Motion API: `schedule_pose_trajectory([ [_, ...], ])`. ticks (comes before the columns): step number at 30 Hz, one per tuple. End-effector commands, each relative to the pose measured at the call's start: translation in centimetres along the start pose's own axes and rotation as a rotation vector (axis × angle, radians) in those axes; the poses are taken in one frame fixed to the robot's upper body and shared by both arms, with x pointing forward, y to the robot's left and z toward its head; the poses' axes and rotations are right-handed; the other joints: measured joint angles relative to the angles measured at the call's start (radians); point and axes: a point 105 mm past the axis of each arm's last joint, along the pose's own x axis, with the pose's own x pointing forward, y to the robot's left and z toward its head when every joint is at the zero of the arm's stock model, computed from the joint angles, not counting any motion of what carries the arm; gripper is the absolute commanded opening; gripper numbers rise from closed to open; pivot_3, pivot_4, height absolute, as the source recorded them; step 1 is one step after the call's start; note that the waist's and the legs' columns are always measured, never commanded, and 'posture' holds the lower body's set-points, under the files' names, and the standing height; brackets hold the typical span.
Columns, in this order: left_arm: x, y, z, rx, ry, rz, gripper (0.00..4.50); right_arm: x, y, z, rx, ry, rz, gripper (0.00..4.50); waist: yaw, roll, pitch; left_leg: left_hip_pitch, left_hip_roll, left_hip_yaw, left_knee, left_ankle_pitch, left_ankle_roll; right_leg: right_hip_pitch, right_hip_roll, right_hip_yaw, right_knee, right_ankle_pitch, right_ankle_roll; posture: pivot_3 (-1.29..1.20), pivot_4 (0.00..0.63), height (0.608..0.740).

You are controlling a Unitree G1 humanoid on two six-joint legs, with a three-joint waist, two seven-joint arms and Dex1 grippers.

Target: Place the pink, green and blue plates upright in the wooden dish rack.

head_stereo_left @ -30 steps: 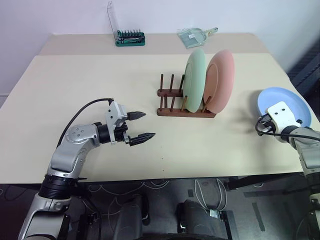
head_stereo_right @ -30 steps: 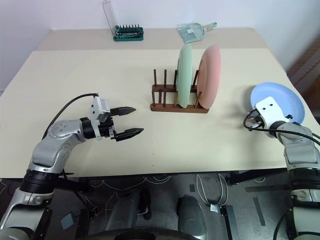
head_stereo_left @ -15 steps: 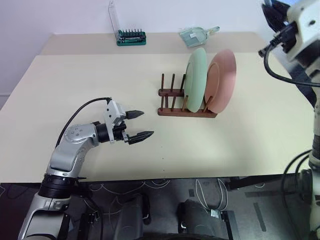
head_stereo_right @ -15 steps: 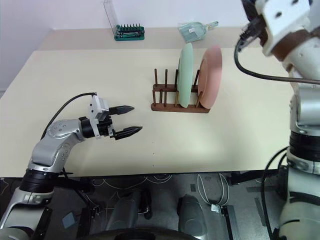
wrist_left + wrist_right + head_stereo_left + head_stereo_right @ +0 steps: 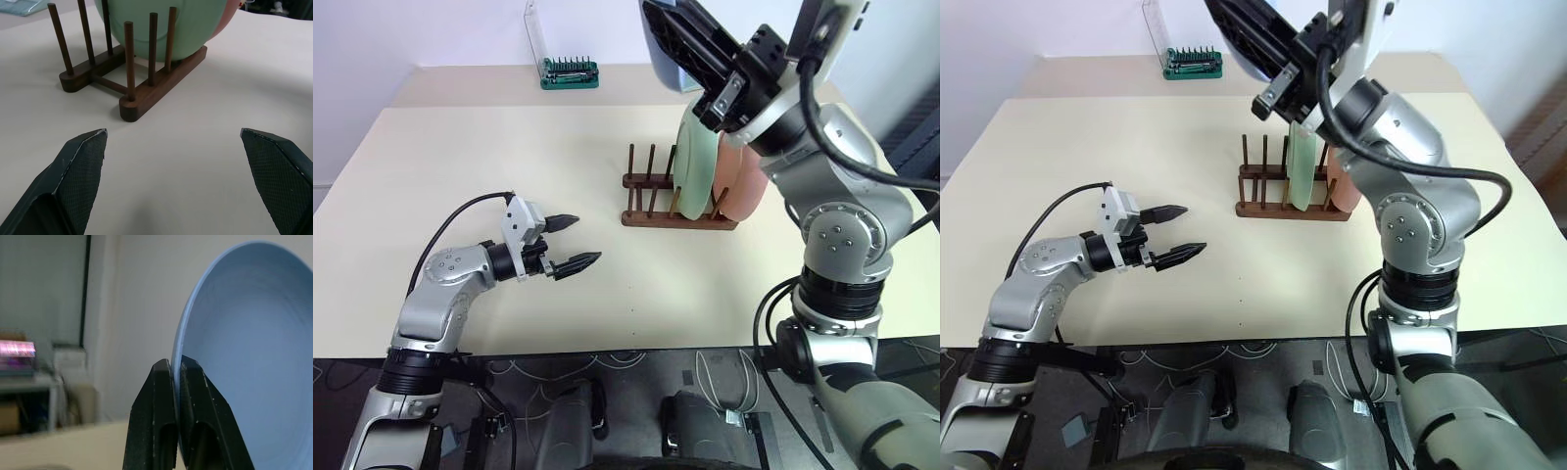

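Dark wooden rack, textured jaw pads

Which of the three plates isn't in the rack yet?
The blue plate. The right gripper is shut on its rim, holding it in the air, while the green plate and the pink plate stand upright in the wooden rack.

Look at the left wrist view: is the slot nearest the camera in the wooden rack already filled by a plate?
No: the nearest pegs of the wooden rack stand bare; the green plate sits farther back.
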Motion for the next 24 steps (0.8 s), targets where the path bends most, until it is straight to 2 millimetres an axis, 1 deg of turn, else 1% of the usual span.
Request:
schedule_pose_trajectory([
  [1, -0.5, 0.5, 1.4, 0.041, -0.037, 0.031, 4.50, -0.6, -0.7, -0.3, 0.097, -0.024, -0.083, 0.03, -0.001, 0.000, 0.000, 0.000, 0.000, 0.000, 0.000, 0.000, 0.000, 0.000, 0.000, 0.000, 0.000, 0.000, 0.000, 0.00, 0.150, 0.732],
  [2, -0.6, 0.6, 1.4, 0.040, -0.039, 0.033, 4.50, -0.7, -1.0, -0.6, 0.120, -0.020, -0.103, 0.03, -0.001, 0.000, 0.000, 0.000, 0.000, 0.000, 0.000, 0.000, 0.000, 0.000, 0.000, 0.000, 0.000, 0.000, 0.000, 0.00, 0.150, 0.732],
  [3, -0.6, 0.6, 1.5, 0.040, -0.040, 0.033, 4.50, -1.0, -1.5, -1.3, 0.171, -0.009, -0.139, 0.03, -0.001, 0.000, 0.000, 0.000, 0.000, 0.000, 0.000, 0.000, 0.000, 0.000, 0.000, 0.000, 0.000, 0.000, 0.000, 0.00, 0.150, 0.732],
  [5, -0.8, 0.6, 1.7, 0.041, -0.039, 0.032, 4.50, -1.8, -1.8, -3.0, 0.261, 0.034, -0.170, 0.03, 0.000, 0.000, 0.000, 0.000, 0.000, 0.000, 0.000, 0.000, 0.000, 0.000, 0.000, 0.000, 0.000, 0.000, 0.000, 0.00, 0.150, 0.732],
  [9, -0.8, 0.7, 1.7, 0.044, -0.034, 0.030, 4.50, -2.0, -1.0, -5.1, 0.344, 0.096, -0.189, 0.03, -0.004, 0.000, 0.000, 0.000, 0.000, 0.000, 0.000, 0.000, 0.000, -0.001, 0.000, 0.000, 0.000, 0.000, 0.000, 0.00, 0.150, 0.732],
  [24, -0.7, 0.7, 1.9, 0.054, -0.032, 0.027, 4.50, -2.7, -2.3, -6.8, 0.453, 0.138, -0.240, 0.03, -0.003, 0.000, 0.000, -0.001, 0.000, 0.000, -0.001, 0.000, -0.001, -0.002, 0.000, 0.000, 0.000, 0.000, 0.000, 0.00, 0.150, 0.732],
])
